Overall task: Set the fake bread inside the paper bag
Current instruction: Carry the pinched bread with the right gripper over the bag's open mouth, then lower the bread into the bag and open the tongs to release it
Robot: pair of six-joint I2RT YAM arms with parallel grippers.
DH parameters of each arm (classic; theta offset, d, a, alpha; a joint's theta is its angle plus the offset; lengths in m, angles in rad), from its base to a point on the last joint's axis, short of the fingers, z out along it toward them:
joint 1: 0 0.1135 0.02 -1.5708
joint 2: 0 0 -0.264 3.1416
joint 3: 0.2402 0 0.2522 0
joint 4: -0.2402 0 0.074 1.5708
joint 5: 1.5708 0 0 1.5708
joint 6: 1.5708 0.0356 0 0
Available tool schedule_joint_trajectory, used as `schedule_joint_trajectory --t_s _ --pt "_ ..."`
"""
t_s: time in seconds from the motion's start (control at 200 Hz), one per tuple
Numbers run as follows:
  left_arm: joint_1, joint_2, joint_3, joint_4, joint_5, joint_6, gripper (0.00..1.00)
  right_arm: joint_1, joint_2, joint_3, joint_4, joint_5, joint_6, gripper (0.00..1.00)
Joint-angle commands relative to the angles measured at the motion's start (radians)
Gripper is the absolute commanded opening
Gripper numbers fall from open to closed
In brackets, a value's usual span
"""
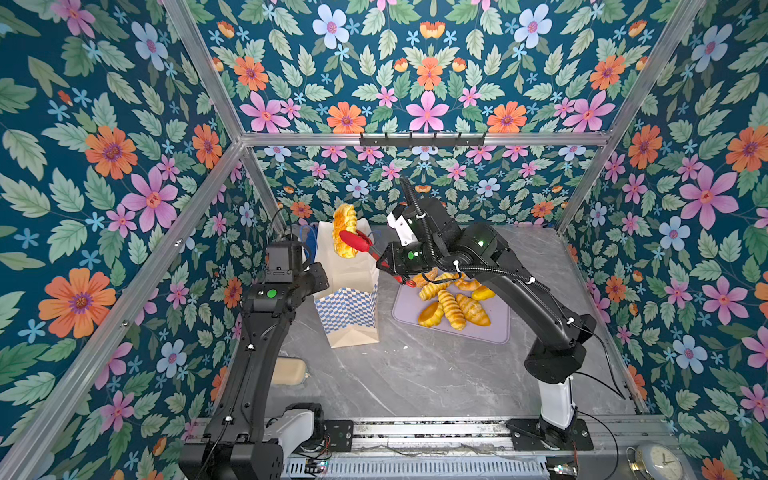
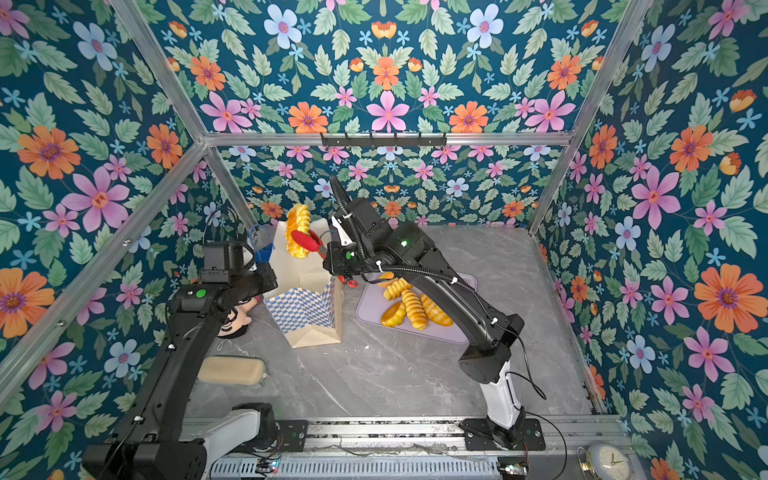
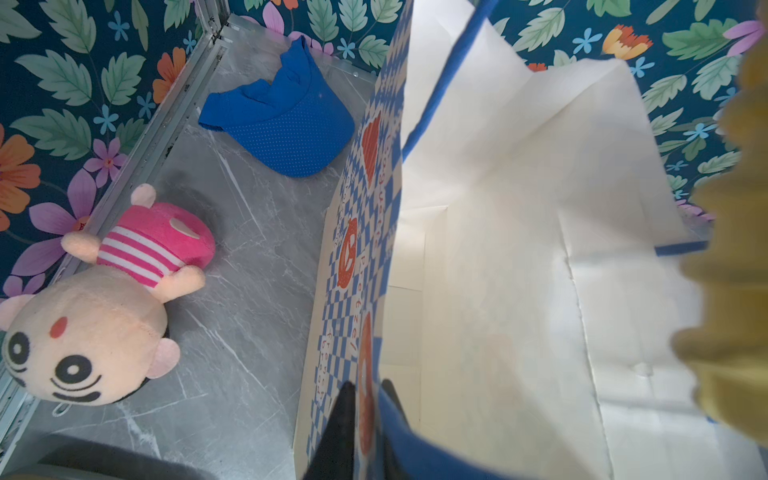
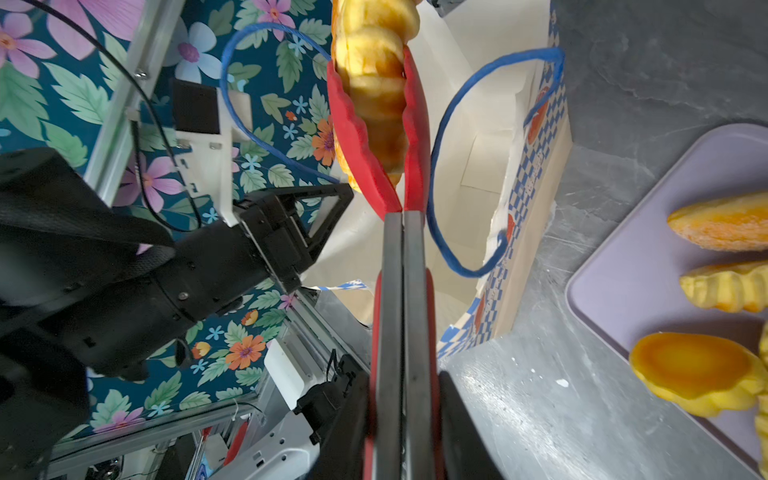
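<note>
1. A plush doll (image 3: 104, 299) lies on the desk (image 1: 415, 374), left of the paper bag (image 1: 351, 307).
2. The left claw (image 3: 368, 390) is closed on the paper bag's left wall at the rim, with one finger inside and one outside.
3. The paper bag stands upright with its mouth open.
4. A twisted roll (image 1: 345, 230) hangs just above the paper bag's mouth, pinched in red tongs (image 1: 361, 245).
5. The right claw (image 4: 399, 382), right of the paper bag, is clamped tight on the tongs' handles.
6. More bread (image 1: 451, 309) lies on a lilac tray (image 1: 494, 328), right of the paper bag.
</note>
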Motion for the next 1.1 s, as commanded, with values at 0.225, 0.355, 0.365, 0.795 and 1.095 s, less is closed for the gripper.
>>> schedule_joint_trajectory --t_s 0.225,0.355,0.365,0.795,1.095 --pt "0.000 0.001 0.013 0.016 0.000 -0.013 0.12 0.003 -0.016 -0.029 -0.102 0.058 -0.071 0.23" --pt "0.000 0.003 0.012 0.021 0.002 -0.015 0.12 0.002 -0.022 -0.034 -0.127 0.070 -0.085 0.26" --pt "0.000 0.002 0.012 0.020 0.003 -0.015 0.11 0.002 -0.024 -0.035 -0.128 0.070 -0.086 0.27" --pt "0.000 0.004 0.006 0.024 0.013 -0.021 0.10 0.005 -0.022 -0.035 -0.104 0.040 -0.084 0.42" --pt "0.000 0.009 0.004 0.029 0.019 -0.021 0.09 0.005 -0.018 -0.017 -0.094 0.030 -0.083 0.51"
